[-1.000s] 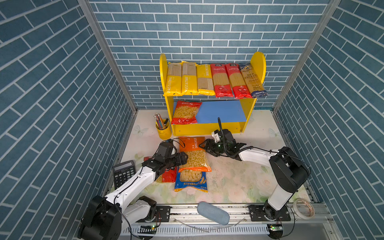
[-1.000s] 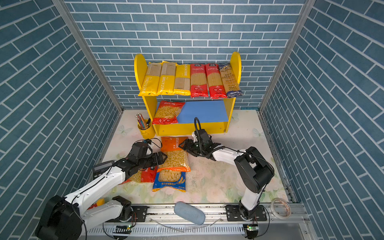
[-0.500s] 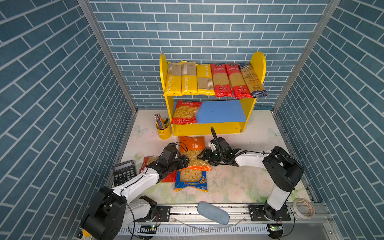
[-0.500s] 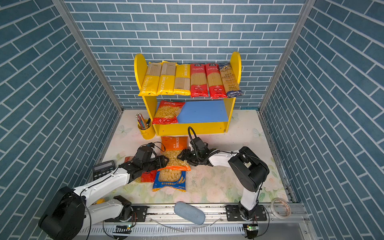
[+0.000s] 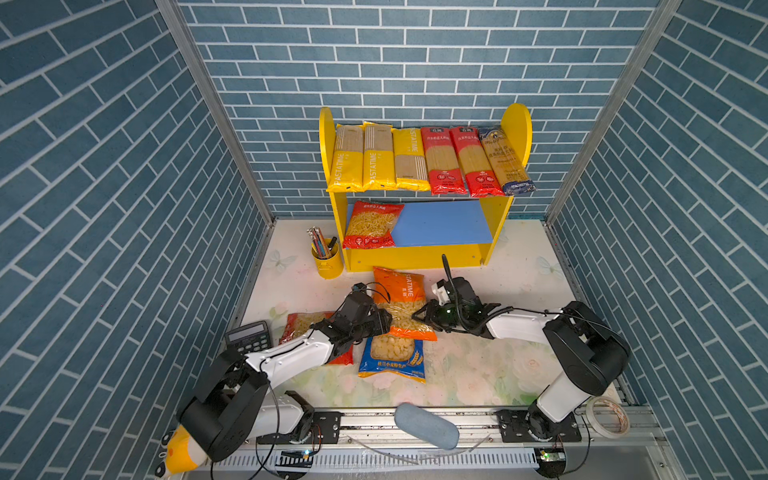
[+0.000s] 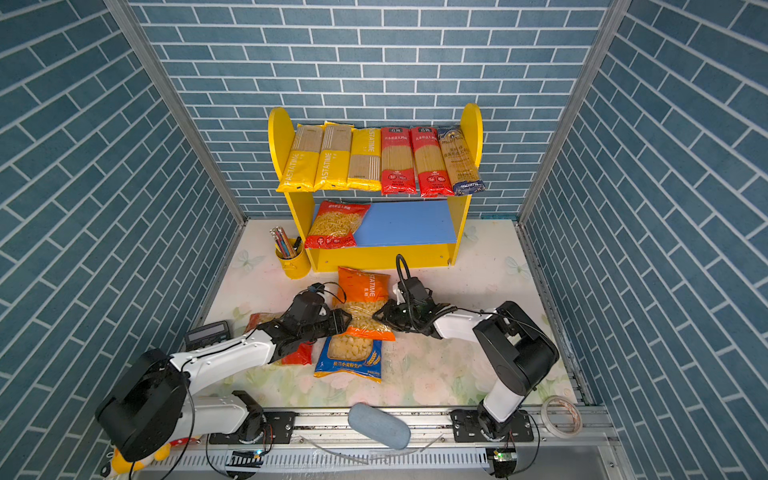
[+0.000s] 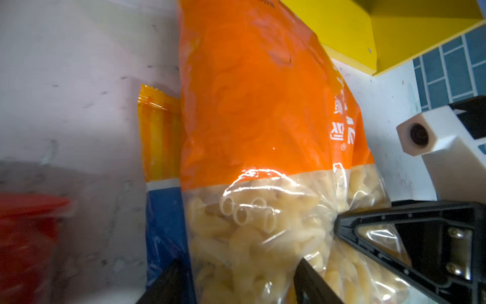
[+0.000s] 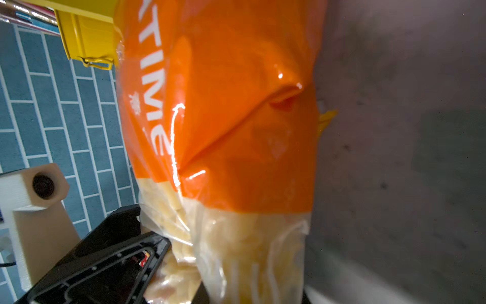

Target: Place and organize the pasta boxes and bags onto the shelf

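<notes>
1. Floral surface (image 5: 478,374) carries the orange macaroni bag (image 5: 401,299) just in front of the shelf (image 5: 415,259).
2. Left end effector (image 5: 384,324) clamps the bag's left edge.
3. Right end effector (image 5: 417,318) pinches the opposite edge.

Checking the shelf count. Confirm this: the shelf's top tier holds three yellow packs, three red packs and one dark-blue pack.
Wrong on the red ones: two, not three. Both top views show three yellow packs, two red packs and one dark-blue pack on the top tier of the shelf.
</notes>
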You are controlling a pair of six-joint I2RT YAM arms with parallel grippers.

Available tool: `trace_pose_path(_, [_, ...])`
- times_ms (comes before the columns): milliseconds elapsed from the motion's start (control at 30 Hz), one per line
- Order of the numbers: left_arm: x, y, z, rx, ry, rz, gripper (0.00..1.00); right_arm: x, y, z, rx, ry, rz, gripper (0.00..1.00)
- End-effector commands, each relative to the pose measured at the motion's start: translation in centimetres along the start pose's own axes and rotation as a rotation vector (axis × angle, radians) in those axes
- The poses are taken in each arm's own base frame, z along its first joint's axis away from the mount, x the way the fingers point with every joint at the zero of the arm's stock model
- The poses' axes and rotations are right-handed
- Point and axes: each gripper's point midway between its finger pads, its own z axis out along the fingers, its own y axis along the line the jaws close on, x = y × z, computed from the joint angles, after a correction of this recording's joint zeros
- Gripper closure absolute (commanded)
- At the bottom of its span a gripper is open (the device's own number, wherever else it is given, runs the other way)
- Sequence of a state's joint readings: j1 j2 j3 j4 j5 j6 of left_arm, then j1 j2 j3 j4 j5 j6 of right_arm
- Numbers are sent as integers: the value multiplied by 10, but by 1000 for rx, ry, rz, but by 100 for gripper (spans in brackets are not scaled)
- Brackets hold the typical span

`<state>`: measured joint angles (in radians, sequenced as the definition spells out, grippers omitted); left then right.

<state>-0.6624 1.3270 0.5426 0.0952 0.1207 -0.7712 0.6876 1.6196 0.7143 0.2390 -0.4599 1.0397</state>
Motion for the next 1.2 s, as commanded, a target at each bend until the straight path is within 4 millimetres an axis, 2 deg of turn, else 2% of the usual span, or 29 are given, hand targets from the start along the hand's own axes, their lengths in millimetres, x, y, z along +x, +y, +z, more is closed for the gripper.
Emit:
trace_pose_path(0, [37,-38,20,98,134,41,33,-7,-34,-29,93,-43,9,85])
trace_pose_path(167, [48,-101,47,194,189,127,28,-16,-81,-86,226,-120,66,83])
trace_pose_path(200, [46,-111,49,208,190,142,27,-18,-90,-98,255,-139,78,79])
trace_pose_path(233, [44,-116,50,211,190,152,26,-20,-95,-109,288,-155,79,72])
trace_pose_path(300, [38,-118,47,201,183,185,23,-21,-103,-130,385,-186,57,51])
trace_pose_path(333, [35,-117,42,180,176,214,21,-24,-104,-141,431,-207,39,43])
trace_pose_path(433, [24,-100,24,91,157,296,17,-27,-99,-167,516,-253,10,36])
trace_pose_path(500, [15,-83,9,40,137,313,16,-31,-91,-177,539,-282,-8,35])
trace_pose_path(567, [5,-64,-6,2,113,301,16,-32,-76,-178,558,-296,-55,35])
trace_pose_path(667, [-11,-35,-31,-50,66,265,16,-25,-37,-157,539,-285,-154,37])
trace_pose_path(767, [-28,-9,-56,-103,9,241,15,-4,11,-108,454,-240,-234,39])
trace_pose_path(900, [-49,28,-83,-169,-58,191,14,36,73,-36,333,-132,-371,40])
trace_pose_path(1033, [-56,66,-99,-238,-106,94,14,67,108,28,194,-4,-401,41])
trace_pose_path(1167, [-68,91,-117,-322,-195,9,12,85,127,71,89,111,-394,42])
